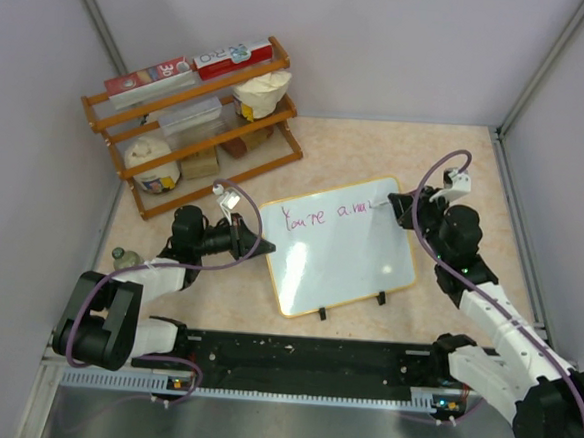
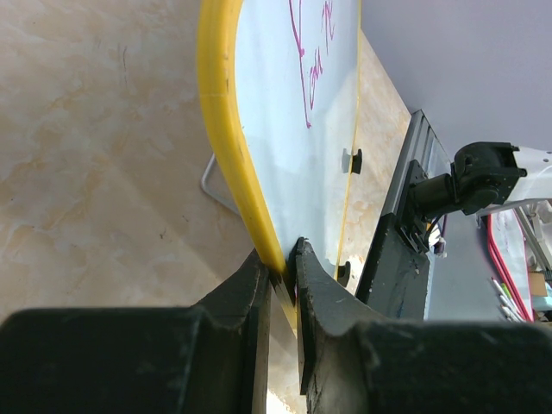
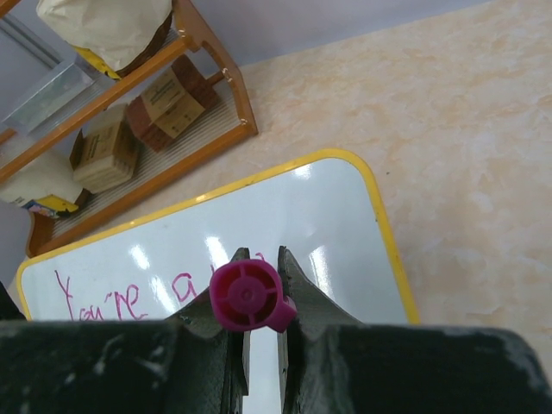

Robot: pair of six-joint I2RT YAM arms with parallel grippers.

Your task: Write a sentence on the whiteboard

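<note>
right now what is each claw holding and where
Left claw pinches the whiteboard by its yellow rim; right claw grips a pink marker by its barrel.

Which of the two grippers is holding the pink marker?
The right gripper: the pink marker is clamped in it, over the whiteboard. The left gripper instead pinches the whiteboard's yellow rim.

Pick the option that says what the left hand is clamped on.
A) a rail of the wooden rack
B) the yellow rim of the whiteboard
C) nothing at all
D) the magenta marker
B: in the left wrist view the left hand pinches the yellow rim of the whiteboard, while the magenta marker sits in the right hand.
</note>
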